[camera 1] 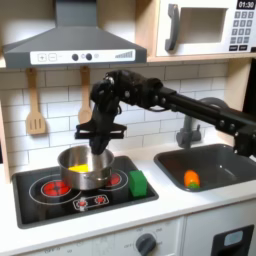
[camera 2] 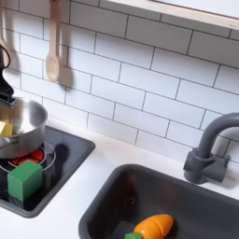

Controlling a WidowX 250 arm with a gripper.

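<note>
In the first exterior view my gripper (camera 1: 97,146) hangs at the end of the black arm, pointing down over the back rim of a silver pot (camera 1: 82,166). The pot stands toward the back of the stove, between the burners, and holds a yellow piece (camera 1: 78,168). Whether the jaws stand apart or together is too dark and small to make out. A green block (camera 1: 137,183) sits on the stove just right of the pot. In the second exterior view the pot (camera 2: 21,126), the yellow piece (camera 2: 6,128) and the green block (camera 2: 25,179) lie at the left edge.
An orange toy carrot (camera 1: 191,179) (camera 2: 151,227) lies in the dark sink (camera 1: 222,172) (camera 2: 112,201), with a grey faucet (camera 1: 187,130) (camera 2: 210,149) behind it. A wooden spatula (camera 1: 35,120) and wooden spoon (camera 1: 84,100) (camera 2: 53,56) hang on the tiled wall. A range hood (camera 1: 75,42) overhangs the stove (camera 1: 60,197).
</note>
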